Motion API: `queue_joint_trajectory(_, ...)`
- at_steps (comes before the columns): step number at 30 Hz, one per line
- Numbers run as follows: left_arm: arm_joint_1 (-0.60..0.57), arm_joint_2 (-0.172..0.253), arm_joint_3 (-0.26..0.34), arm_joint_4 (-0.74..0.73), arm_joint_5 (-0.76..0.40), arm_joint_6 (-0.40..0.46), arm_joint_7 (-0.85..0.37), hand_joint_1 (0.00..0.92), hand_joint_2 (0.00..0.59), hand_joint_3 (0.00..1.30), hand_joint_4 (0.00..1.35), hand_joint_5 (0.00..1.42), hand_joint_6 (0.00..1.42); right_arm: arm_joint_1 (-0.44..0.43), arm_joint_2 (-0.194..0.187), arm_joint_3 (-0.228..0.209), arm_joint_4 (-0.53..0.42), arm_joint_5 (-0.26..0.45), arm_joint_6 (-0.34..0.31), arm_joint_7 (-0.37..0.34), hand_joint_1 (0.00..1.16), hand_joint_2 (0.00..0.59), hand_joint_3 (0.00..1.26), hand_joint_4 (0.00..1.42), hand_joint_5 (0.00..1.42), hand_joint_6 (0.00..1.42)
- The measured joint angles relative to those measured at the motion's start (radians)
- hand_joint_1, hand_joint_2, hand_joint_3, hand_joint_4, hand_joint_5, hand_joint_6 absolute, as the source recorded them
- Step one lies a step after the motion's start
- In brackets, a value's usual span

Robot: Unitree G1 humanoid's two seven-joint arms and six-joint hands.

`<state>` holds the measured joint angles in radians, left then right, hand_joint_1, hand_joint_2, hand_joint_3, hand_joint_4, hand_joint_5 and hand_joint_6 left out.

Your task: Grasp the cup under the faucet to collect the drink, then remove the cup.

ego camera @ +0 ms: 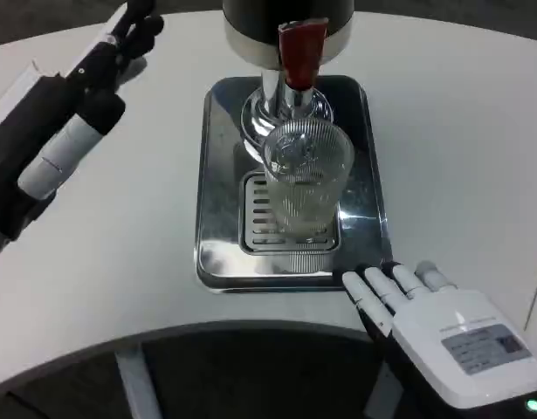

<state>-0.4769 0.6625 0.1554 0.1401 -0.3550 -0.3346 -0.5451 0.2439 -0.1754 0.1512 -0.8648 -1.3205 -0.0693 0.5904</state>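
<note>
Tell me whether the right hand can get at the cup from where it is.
Probably yes. The right hand rests open at the drip tray's near right corner, and nothing stands between it and the ribbed glass cup on the grate under the faucet.

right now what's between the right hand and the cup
In the head view, only the metal tray's front rim and part of its slotted grate lie between the right hand and the cup.

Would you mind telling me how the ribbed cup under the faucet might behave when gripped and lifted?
The cup looks clear and rigid, so probably stiff but breakable. Its ribbed wall may aid grip. It is tall and narrow on the slotted grate, so a sideways nudge could tip it.
</note>
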Motion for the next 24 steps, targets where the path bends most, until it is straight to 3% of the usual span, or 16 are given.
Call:
queue_joint_trajectory(4, -0.063, 0.015, 0.021, -0.008, -0.119, 0.109, -0.161, 0.0, 0.068, 0.0, 0.0, 0.0, 0.0, -0.005, 0.0, 0.002, 0.004, -0.006, 0.003, 0.0, 0.65, 0.285, 0.0, 0.0, 0.0, 0.0)
queue_joint_trajectory(9, -0.139, 0.031, 0.042, -0.013, -0.189, 0.183, -0.285, 0.0, 0.07, 0.0, 0.0, 0.0, 0.0, -0.009, 0.001, 0.012, 0.009, -0.008, 0.008, 0.0, 0.65, 0.285, 0.0, 0.0, 0.0, 0.0)
queue_joint_trajectory(16, -0.203, 0.031, 0.06, 0.005, -0.211, 0.264, -0.373, 0.0, 0.072, 0.0, 0.0, 0.0, 0.0, -0.02, 0.003, 0.017, 0.01, -0.016, 0.014, 0.001, 0.65, 0.285, 0.0, 0.0, 0.0, 0.0)
queue_joint_trajectory(24, -0.307, 0.008, 0.056, 0.115, -0.217, 0.291, -0.437, 0.0, 0.073, 0.0, 0.0, 0.0, 0.0, -0.016, 0.007, 0.025, 0.009, -0.028, 0.017, 0.002, 0.65, 0.285, 0.0, 0.0, 0.0, 0.0)
